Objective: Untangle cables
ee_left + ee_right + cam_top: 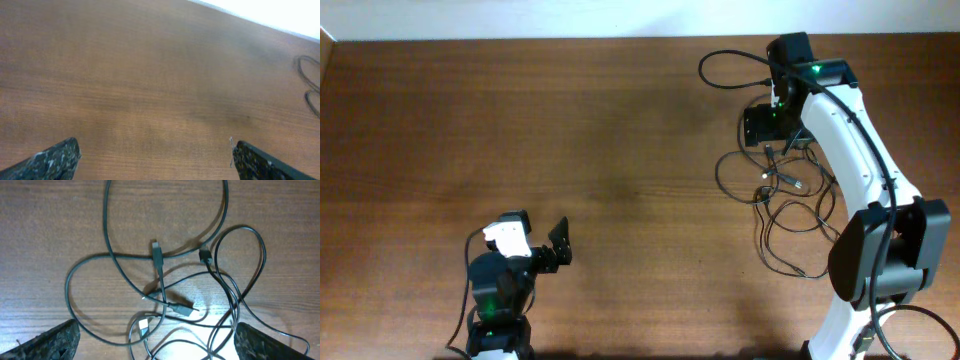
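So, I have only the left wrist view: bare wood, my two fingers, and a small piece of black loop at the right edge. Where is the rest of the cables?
Observer: The cables lie in one tangle on the right side of the table, beside the right arm.
Operator: Does that arm hold one?
Observer: No. Its fingers are open wide over the tangle, clamped on nothing.
Operator: Can you see any plugs?
Observer: Yes, a silver-tipped plug lies near the middle of the tangle.
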Controlling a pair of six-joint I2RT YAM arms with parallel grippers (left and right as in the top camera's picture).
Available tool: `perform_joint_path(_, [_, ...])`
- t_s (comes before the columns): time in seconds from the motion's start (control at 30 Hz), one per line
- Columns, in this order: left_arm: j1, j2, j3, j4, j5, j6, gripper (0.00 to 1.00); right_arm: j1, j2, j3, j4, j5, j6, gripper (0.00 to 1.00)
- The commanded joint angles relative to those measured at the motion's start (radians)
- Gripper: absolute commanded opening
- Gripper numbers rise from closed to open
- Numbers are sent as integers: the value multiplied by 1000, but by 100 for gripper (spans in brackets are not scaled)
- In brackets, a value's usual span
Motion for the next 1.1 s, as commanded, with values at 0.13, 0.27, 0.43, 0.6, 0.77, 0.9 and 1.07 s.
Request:
perform_joint_path(0.13, [-150,-292,-7,-369,-207,3,99,-1,-6,8,1,-5,5,99])
perform_joint_path(0.27, [-242,-616,-7,-414,-245,173,99,-1,-6,8,1,-5,5,98])
perform_joint_path(0.43, [-285,-774,-6,-417,-278,260,99,-1,-6,8,1,-5,5,99])
perform_joint_path(0.6, [-284,-773,-6,-414,-278,260,99,-1,-6,8,1,-5,5,99])
perform_joint_path(0.77, [-284,-773,-6,-414,-278,260,99,-1,-6,8,1,-5,5,98])
perform_joint_path(0.9, [-284,-773,-6,-414,-278,260,99,-1,-6,8,1,-5,5,98])
perform_joint_path(1.07, [-284,-773,-6,-414,-278,260,99,-1,-6,8,1,-5,5,99])
